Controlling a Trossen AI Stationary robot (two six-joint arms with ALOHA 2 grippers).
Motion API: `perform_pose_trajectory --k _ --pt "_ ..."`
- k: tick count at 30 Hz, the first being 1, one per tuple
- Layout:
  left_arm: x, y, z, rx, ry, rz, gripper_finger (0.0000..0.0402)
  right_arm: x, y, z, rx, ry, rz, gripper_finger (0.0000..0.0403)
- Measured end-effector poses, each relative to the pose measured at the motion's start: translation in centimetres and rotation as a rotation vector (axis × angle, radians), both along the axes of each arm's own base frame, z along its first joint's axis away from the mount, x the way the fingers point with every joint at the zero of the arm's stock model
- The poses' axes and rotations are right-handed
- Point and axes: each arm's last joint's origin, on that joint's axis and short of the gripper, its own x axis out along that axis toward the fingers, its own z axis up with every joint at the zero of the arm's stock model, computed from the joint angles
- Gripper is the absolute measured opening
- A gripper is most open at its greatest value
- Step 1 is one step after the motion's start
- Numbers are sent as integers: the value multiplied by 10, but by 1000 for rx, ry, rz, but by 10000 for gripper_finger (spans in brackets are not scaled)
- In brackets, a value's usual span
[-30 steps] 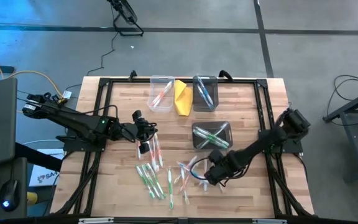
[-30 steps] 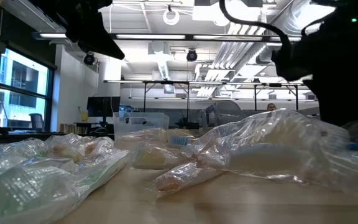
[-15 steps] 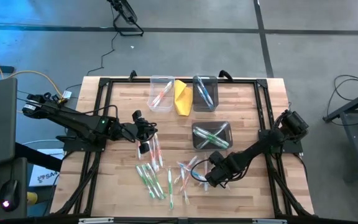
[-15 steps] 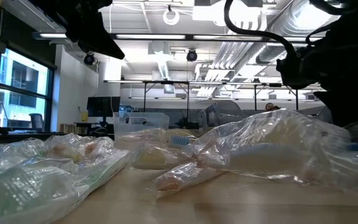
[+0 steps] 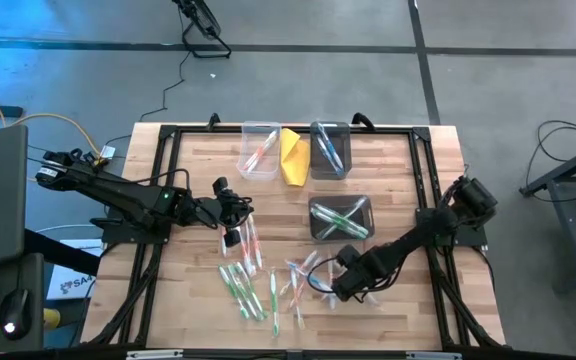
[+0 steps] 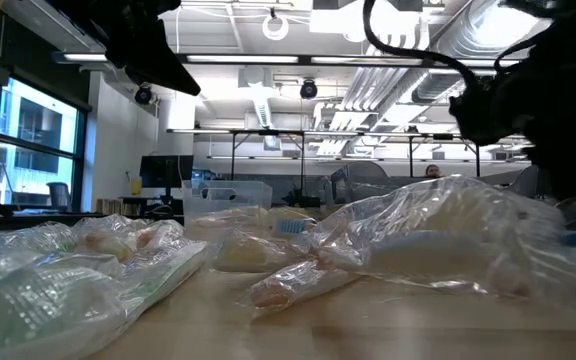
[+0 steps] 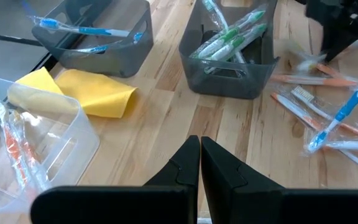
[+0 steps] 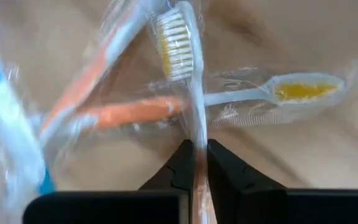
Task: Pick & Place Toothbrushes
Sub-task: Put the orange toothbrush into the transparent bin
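The left gripper is held above the table's left half with its fingers pressed together on nothing. Wrapped toothbrushes are scattered over the near middle of the table, others being already sorted into bins. At the right, an orange-handled toothbrush is pinched by the right gripper; it is judged light and stiff but slippery in its wrapper, best gripped mid-handle.

Two dark, near-black arms built of slim jointed segments. The left arm carries a small green light at mid-length and black cables looping along it, with a white tag at its rear end. The right arm thickens to a blocky joint at its far end. Both grippers' fingers are matte black wedges.
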Motion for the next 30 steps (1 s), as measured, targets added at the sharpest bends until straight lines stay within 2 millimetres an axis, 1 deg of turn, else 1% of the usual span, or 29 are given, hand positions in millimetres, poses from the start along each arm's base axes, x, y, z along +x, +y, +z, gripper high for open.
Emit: perform_pose_trajectory --k 2,7,11,17,21,24,30 --pt "0 0 0 0 0 0 10 -2 1 6 9 -15 26 12" --pt "0 0 0 0 0 0 10 -8 0 28 4 -93 42 12" --pt "0 0 0 0 0 0 10 -14 -2 52 17 -176 87 10" --pt "0 0 0 0 -1 0 10 -25 -10 84 20 -287 164 10" --pt "0 0 0 0 -1 0 10 -30 -19 101 -7 -363 208 9" --pt "0 0 0 -13 -5 7 10 -33 -30 115 -43 -422 248 9" --pt "0 0 0 -30 -13 18 10 -32 -61 134 -130 -499 313 9"
